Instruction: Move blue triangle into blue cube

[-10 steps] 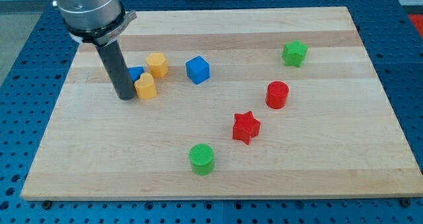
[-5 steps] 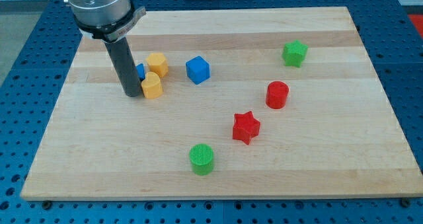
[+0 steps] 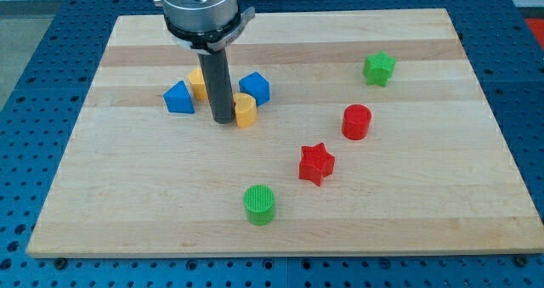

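Blue triangle (image 3: 178,98) sits in the upper left of the frame, on the tabletop (image 3: 408,211), alone and untouched on its left side. Blue cube (image 3: 255,87) is to its right, upper centre, well apart from it. Not joined, so I judge the task not done: the triangle has to travel rightward across the gap to reach the cube.

Between the two stands my rod, with my tip (image 3: 222,120) down on the wood just right of the triangle and below-left of the cube. My tip touches or nearly touches a yellow block (image 3: 246,111) on its right; that block sits just below the cube, and I cannot tell if the two are in contact. A second yellow block (image 3: 198,83) pokes out behind the rod on its left, close to the triangle; its shape is mostly hidden by the rod.

The end effector is a bare rod, with nothing that opens or closes and nothing held. It is on the wrong side for the push, I reckon: it needs to come round to the triangle's left. Both yellow blocks clutter the lane.

Further out: green star-like block (image 3: 379,68) upper right, red cylinder (image 3: 357,121) right of centre, red star (image 3: 316,163) centre, green cylinder (image 3: 259,204) lower centre. The rod's upper housing is cut off at the top edge.
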`<state>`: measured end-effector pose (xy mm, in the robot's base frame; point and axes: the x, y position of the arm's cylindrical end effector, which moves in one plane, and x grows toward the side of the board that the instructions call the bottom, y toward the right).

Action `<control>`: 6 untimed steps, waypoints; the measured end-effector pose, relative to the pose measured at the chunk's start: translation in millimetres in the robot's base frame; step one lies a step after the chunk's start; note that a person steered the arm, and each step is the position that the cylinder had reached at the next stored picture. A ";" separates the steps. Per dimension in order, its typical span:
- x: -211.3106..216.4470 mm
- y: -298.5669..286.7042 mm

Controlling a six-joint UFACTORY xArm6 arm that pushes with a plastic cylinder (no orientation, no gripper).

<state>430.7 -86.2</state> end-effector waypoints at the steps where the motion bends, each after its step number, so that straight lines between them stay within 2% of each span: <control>1: 0.0 -18.2; 4: -2.7 -128.8; 5: -24.6 -139.8; 6: -36.1 -119.9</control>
<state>394.5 -206.1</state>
